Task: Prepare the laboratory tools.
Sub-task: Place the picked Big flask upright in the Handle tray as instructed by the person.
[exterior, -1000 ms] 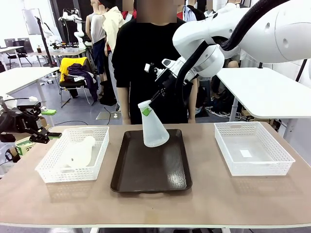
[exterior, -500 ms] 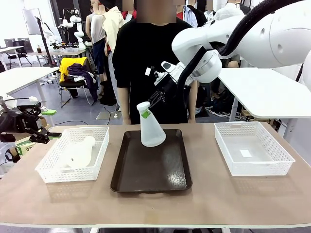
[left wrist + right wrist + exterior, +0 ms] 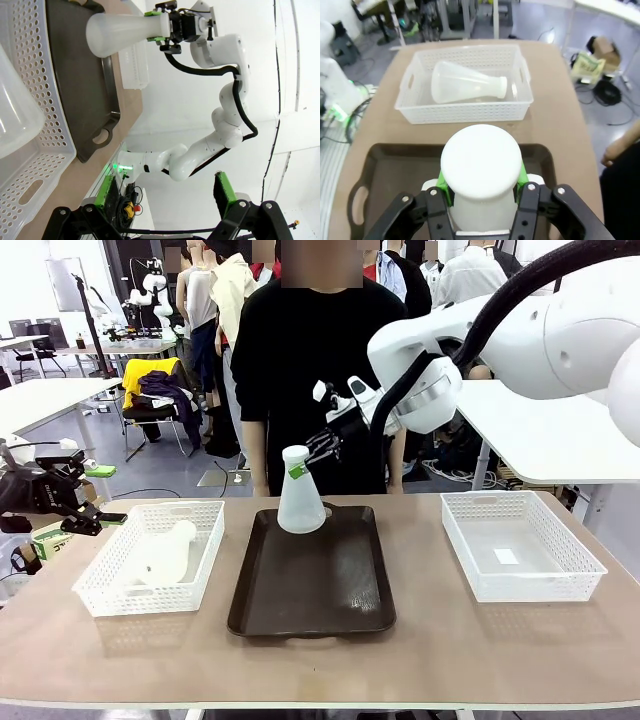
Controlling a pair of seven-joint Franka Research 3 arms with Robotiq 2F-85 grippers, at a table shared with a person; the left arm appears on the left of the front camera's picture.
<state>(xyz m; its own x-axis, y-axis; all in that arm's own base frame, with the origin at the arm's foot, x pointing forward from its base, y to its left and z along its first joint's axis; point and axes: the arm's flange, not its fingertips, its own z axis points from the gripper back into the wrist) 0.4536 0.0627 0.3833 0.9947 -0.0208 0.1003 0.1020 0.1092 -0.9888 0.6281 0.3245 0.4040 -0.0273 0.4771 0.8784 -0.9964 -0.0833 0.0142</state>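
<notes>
Front view: end effector (image 3: pixel 299 466) grips flask (image 3: pixel 301 508).

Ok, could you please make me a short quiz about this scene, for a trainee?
1. True or false: the right gripper is shut on the neck of a flask at the far end of the tray.
2. Fill in: the left gripper has its jaws ____.
3. Where is the other flask? A) on its side in the left basket; B) upright on the tray; C) in the left gripper.
Key: 1 true; 2 open; 3 A.
</notes>
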